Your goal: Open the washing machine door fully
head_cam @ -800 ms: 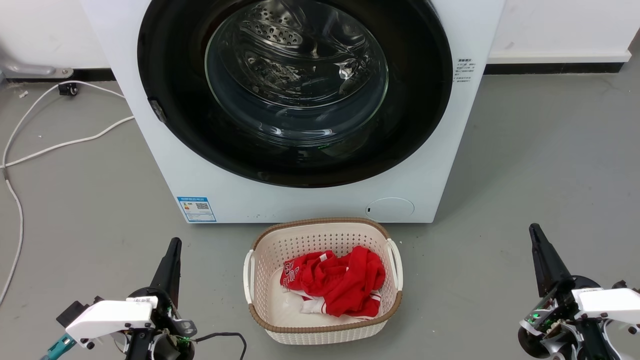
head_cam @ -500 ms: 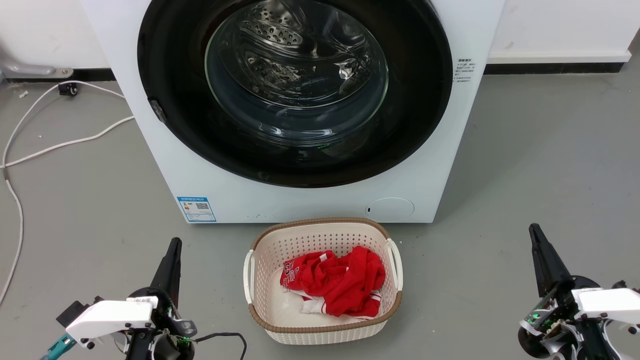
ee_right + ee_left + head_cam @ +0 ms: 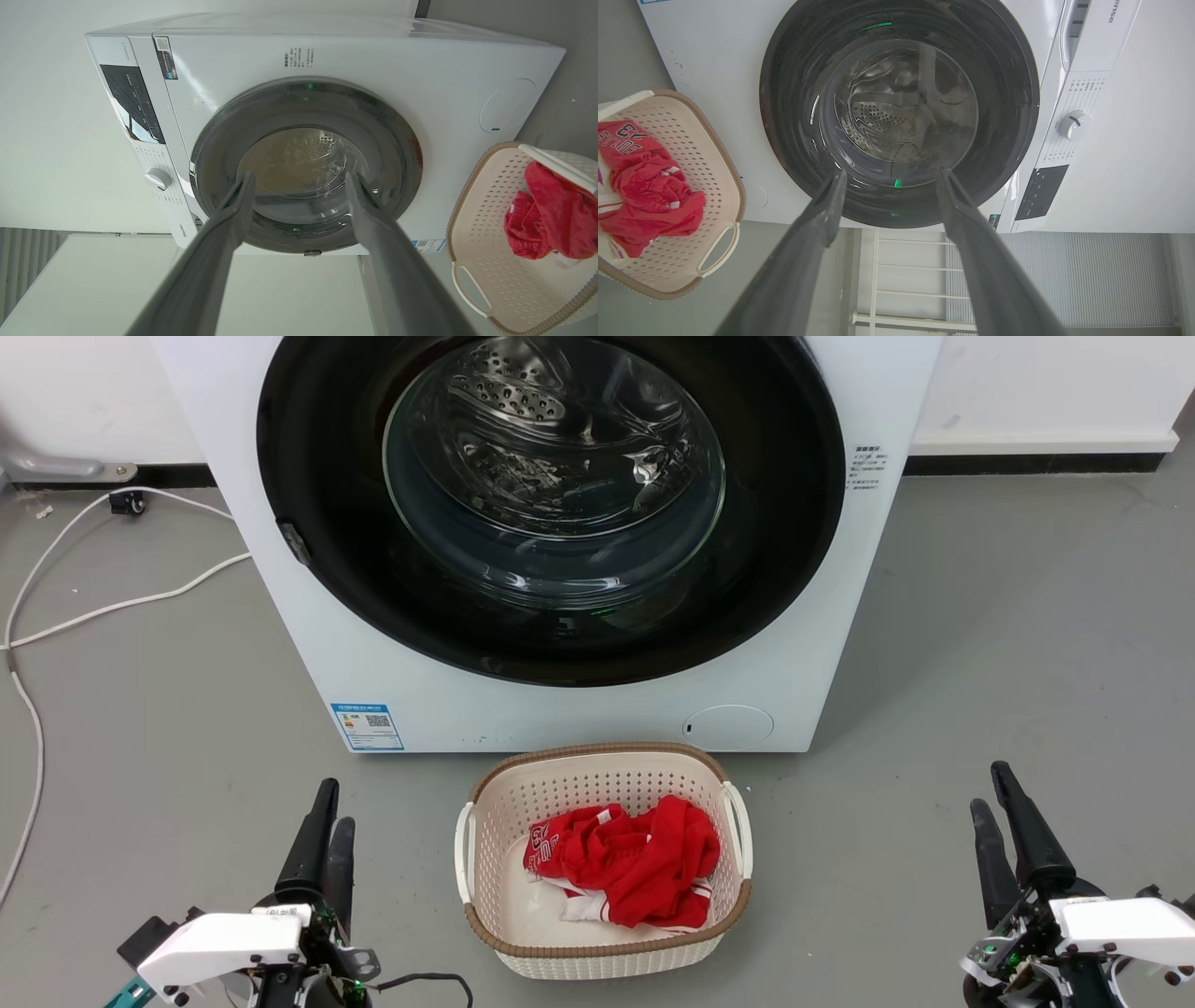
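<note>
**Task at its start: door shut, both grippers empty**

Nearest the camera, the left gripper (image 3: 334, 807) and the right gripper (image 3: 988, 786) are held low over the grey floor (image 3: 980, 616), one at each side of the head view, fingers pointed toward the washer. Both pincers are released: in each wrist view the two dark fingers are seen spread apart with nothing between them.

Between the arms, a cream laundry basket (image 3: 597, 749) with a red garment (image 3: 635, 859) in it is set just in front of the washing machine (image 3: 560, 719).

Beyond it, the washing machine door (image 3: 551, 504) is seen closed, its glossy black ring lying flush with the white front and the steel drum glimpsed through the glass bowl. The door is touched by neither gripper; both are placed well short of it. A small grey fitting (image 3: 294, 543) is seen on the door's left rim; whether it is latch or hinge cannot be told.

No part of the job is judged done. The door has yet to be reached, taken at its edge, freed from its catch and swung wide, and the basket may be found in its arc.
</note>
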{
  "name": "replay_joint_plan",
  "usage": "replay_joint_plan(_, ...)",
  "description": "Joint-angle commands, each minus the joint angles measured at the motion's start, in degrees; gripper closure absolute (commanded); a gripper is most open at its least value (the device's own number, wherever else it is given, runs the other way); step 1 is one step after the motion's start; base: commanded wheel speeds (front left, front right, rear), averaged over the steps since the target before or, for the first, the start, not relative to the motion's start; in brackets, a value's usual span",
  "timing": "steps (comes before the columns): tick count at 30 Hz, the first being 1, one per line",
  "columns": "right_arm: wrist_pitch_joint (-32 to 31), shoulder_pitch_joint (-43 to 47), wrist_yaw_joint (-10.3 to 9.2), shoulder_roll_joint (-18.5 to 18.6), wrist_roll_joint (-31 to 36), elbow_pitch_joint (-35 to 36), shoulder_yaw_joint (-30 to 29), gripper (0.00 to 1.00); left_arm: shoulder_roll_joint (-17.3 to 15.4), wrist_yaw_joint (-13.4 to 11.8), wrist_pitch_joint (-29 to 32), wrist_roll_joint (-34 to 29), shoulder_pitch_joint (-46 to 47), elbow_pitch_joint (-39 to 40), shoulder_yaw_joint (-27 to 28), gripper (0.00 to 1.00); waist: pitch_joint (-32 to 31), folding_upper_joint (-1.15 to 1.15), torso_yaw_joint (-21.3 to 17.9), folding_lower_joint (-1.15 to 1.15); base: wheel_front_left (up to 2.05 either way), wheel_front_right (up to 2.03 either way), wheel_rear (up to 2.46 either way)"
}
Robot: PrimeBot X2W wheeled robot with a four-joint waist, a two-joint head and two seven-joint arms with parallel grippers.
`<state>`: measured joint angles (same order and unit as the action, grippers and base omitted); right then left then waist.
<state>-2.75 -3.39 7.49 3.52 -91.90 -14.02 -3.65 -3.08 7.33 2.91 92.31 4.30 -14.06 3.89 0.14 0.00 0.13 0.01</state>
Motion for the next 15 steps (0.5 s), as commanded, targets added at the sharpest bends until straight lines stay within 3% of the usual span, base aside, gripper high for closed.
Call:
replay_joint_plan(1,0.71,-0.76,0.00,0.13,1.36,1.58,0.12,0.00,-0.28,0.06,-0.71,-0.61,0.80,1.66,-0.10,0.00,0.00,0.00,0.05,-0.01,0.00,0.00,0.00)
replay_joint_plan(7,2.19,-0.58,0.00,0.07,7.58,3.55,-0.04,0.00,-0.25,0.07,-2.20,-4.28,0.79,3.78,0.39,0.00,-0.02,0.00,0.21,-0.01,0.00,0.00,0.00)
replay_joint_plan(15,4.02,-0.11,0.00,-0.01,20.54,7.39,0.18,0.00,-0.21,0.09,-4.05,-14.49,1.14,7.58,1.00,0.00,0.05,0.00,0.38,-0.01,0.00,0.00,0.00)
